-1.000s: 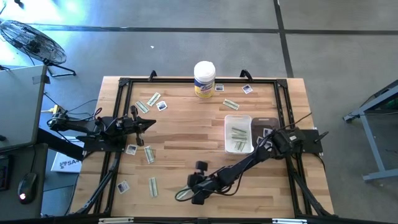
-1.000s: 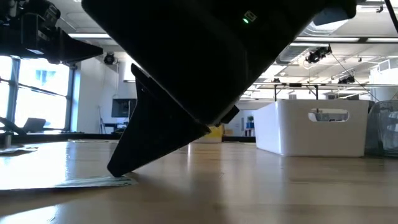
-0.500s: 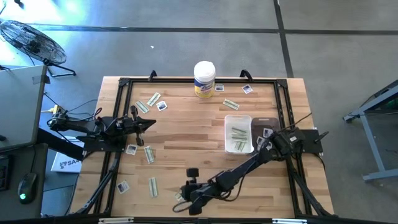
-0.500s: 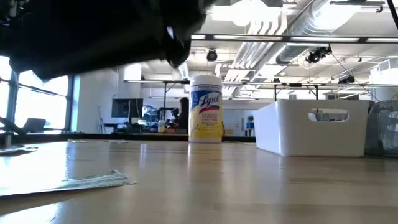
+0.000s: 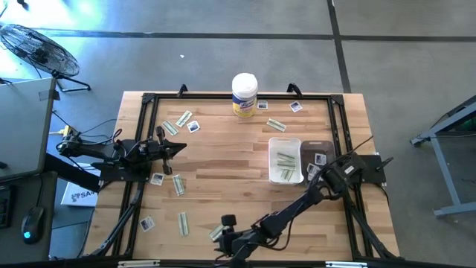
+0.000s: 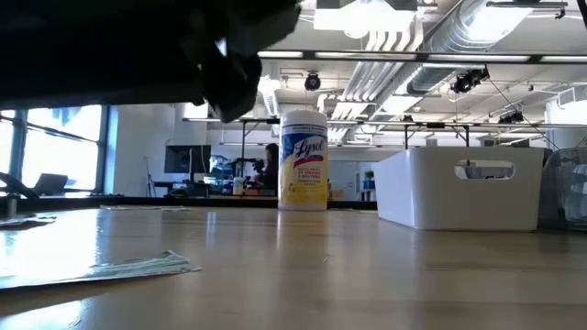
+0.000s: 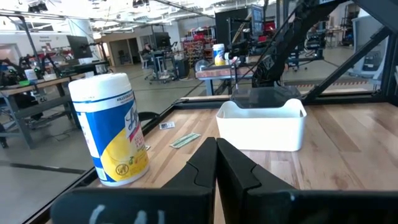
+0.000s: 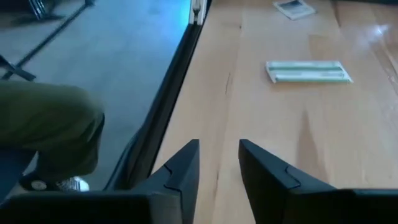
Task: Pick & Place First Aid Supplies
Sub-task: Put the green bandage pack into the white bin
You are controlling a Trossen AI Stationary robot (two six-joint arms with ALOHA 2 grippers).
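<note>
Near the table's front edge, the right gripper [image 8: 219,163] hovers over bare light wood, its 2 dark fingers apart and empty. A narrow pale green-white strip packet [image 5: 216,232] lies just beside it. More strips sit in the small white rectangular bin [image 5: 274,147]. At the left side, the left gripper [image 7: 216,163] waits with fingers pressed together.

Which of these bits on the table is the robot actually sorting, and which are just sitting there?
Part of the job:
- narrow pale green-white strip packets
- tiny white square packets
- white plastic bin holding strips

Just sitting there:
- tall white wipes canister with yellow label
</note>
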